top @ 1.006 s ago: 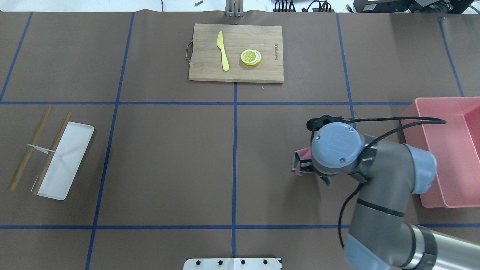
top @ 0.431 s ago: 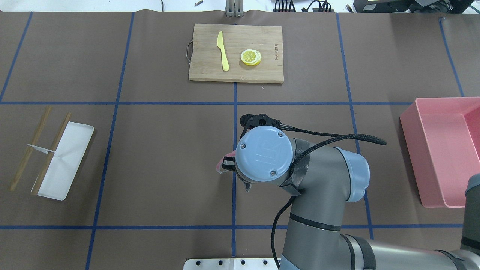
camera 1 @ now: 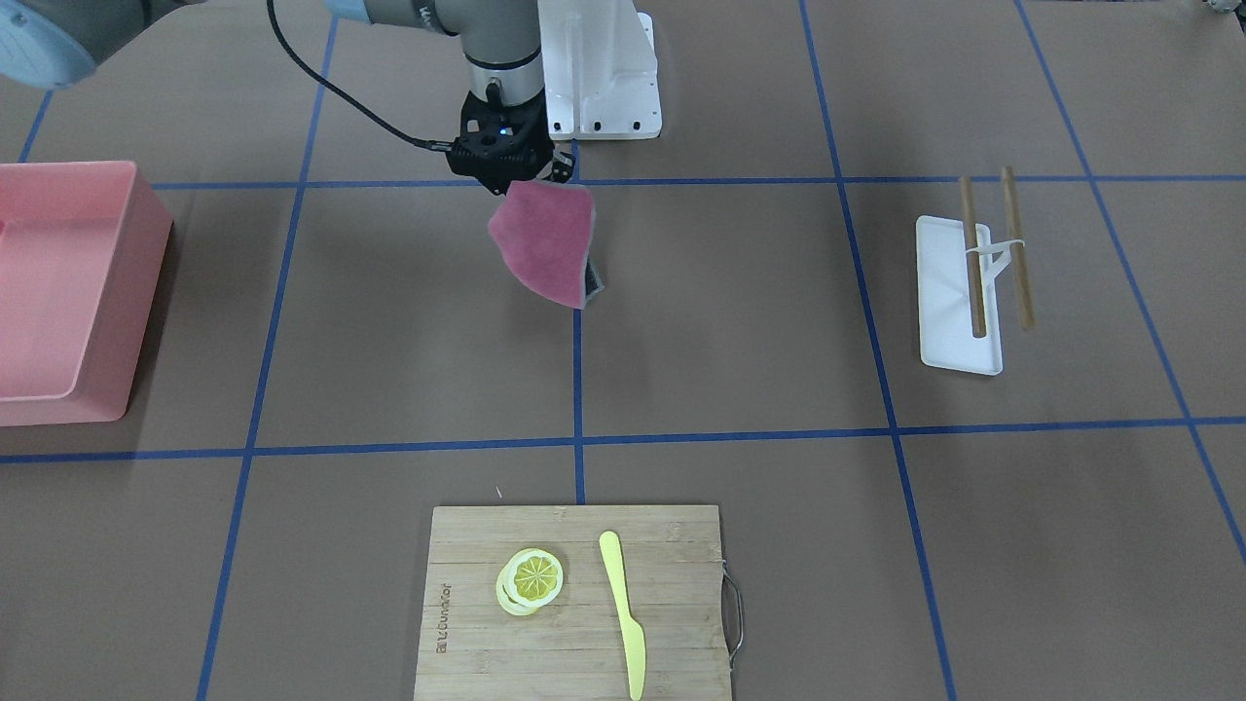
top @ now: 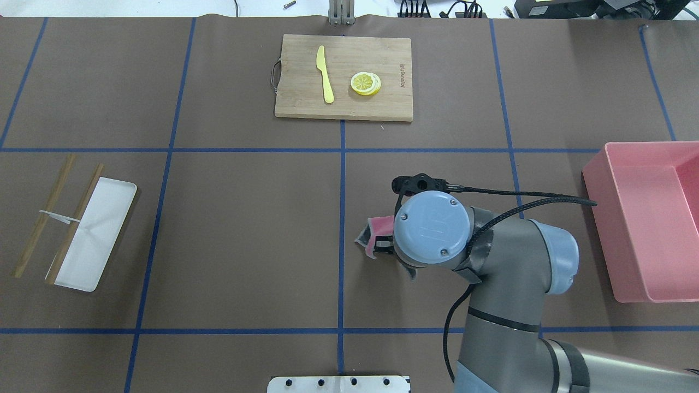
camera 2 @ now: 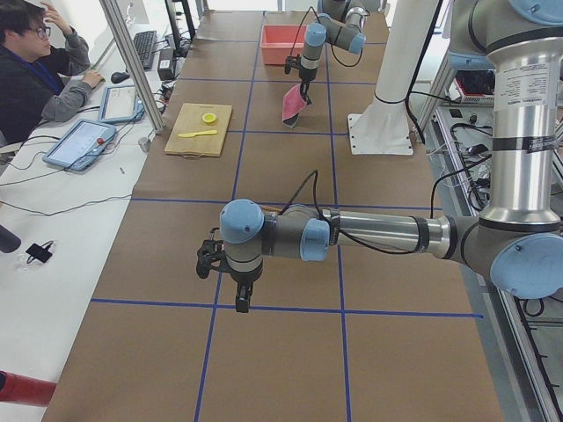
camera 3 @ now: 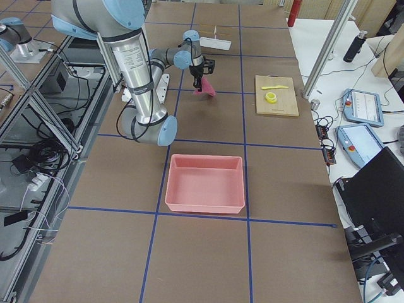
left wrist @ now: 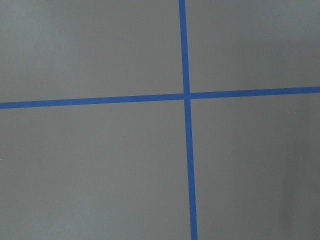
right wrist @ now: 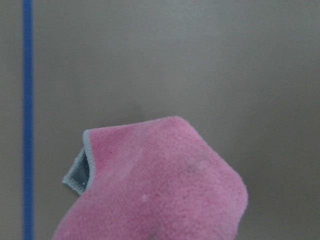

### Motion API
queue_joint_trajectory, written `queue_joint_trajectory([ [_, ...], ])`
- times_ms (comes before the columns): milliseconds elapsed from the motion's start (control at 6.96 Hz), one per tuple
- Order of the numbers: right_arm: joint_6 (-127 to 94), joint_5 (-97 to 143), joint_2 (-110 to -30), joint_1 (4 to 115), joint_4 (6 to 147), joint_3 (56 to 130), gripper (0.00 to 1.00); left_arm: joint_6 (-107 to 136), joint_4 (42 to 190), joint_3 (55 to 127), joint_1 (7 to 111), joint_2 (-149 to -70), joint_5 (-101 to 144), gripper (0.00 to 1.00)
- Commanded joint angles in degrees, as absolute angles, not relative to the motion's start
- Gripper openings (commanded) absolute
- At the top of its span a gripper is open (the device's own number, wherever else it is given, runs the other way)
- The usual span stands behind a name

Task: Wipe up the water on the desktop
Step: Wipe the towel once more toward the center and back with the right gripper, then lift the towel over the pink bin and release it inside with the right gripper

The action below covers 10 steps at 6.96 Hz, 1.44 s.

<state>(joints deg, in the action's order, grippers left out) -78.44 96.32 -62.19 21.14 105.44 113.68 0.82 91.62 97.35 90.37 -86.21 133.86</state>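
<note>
In the front-facing view, the right gripper (camera 1: 517, 177) was clamped on the top edge of a pink cloth (camera 1: 545, 243). The cloth hung tilted over the desktop (camera 1: 740, 321), just beside the centre blue tape line (camera 1: 578, 370). Whether its lower corner touched the surface could not be told. The step in hand looked like carrying the cloth toward the pink bin, and no water showed. The next move would likely call for releasing it at the bin.

From overhead, the wrist hid the jaws and only a fold of cloth stuck out. A pink bin (top: 650, 218) stood to the right and a bamboo cutting board (top: 344, 106) with a yellow knife (top: 325, 73) and lemon slices (top: 366, 83) lay at the far side. A white tray (top: 95, 234) was at the left.

In the exterior left view, the left gripper (camera 2: 242, 299) hovered over bare brown surface, well apart from the cloth. Whether its jaws were apart or together could not be told. An operator (camera 2: 35, 70) sat at a side bench.

The left wrist camera showed only a tape crossing. The right wrist camera showed pink nap above a matte, dry-looking surface.
</note>
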Motion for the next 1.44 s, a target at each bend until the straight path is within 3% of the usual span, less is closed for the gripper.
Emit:
queue_joint_trajectory([
  [0,-68.85,96.77,-75.52,23.28,113.19,121.96,0.0,0.88,91.76,97.29,90.35,-86.22,133.86,0.98],
  [575,-43.41,111.94,-81.89,47.31,113.64,133.67,0.0,0.88,92.02,97.29,90.35,-86.57,133.77,0.98],
  [1006,-11.71,120.04,-98.38,66.21,112.85,135.35,0.0,0.88,92.11,97.47,90.26,-86.75,133.86,0.98],
  [1294,-0.99,120.06,-105.97,71.62,112.76,134.48,0.0,0.97,92.11,97.56,90.26,-87.01,133.86,0.98],
])
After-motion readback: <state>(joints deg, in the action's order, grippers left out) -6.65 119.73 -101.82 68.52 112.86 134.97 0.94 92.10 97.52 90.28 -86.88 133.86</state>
